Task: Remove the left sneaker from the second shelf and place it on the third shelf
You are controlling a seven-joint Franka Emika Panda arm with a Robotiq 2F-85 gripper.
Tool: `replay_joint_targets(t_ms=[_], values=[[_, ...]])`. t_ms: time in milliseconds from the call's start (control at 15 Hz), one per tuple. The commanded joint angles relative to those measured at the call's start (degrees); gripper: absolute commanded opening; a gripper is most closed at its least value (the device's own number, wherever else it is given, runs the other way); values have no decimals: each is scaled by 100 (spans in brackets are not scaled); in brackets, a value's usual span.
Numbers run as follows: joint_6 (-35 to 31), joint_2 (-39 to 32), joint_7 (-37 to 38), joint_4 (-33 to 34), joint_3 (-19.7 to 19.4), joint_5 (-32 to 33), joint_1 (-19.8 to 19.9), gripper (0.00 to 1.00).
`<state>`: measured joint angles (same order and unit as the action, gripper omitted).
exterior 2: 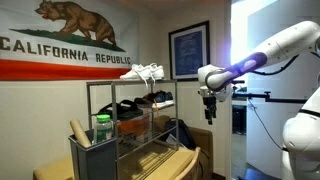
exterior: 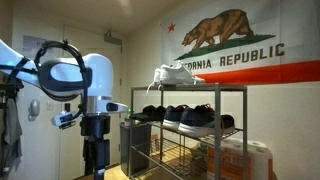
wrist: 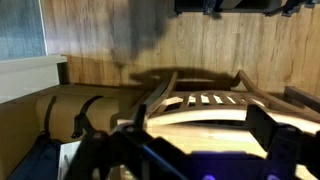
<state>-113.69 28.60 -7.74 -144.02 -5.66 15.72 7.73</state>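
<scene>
wall space behind the work area carries a california republic flag (exterior: 240, 50), and a grey wire rack (exterior: 243, 120) stands in front of it. the left sneaker (exterior: 150, 113) rests on the second shelf (exterior: 190, 132) at the end nearest the arm, with other dark sneakers (exterior: 198, 118) in a row beside it. it reads as a dark low-top with a pale sole. a faint reddish tone at its opening is only just visible, so confirm it before committing. the gripper (exterior 2: 210, 115) hangs pointing down beside the rack, apart from it, at roughly second-shelf height. the pincer stands wide apart; the wrist view shows wooden floor and a slatted wooden piece (wrist: 205, 100). judged step: approach. turn the wrist toward horizontal, enter under the top tier, keep clear of the corner post, and clamp across the sneaker's collar without touching its neighbour. draw it out level, then lower it to the third shelf (exterior: 180, 155).
</scene>
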Motion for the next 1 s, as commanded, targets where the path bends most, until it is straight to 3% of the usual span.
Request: replay_joint_targets(t_ms=[0, 400, 933], values=[[16, 1, 12, 9, -29, 12, -34, 100], [-247, -130, 316, 53, 49, -125, -96, 100], [-1383, -908, 1470, 696, 492, -298, -268, 100]])
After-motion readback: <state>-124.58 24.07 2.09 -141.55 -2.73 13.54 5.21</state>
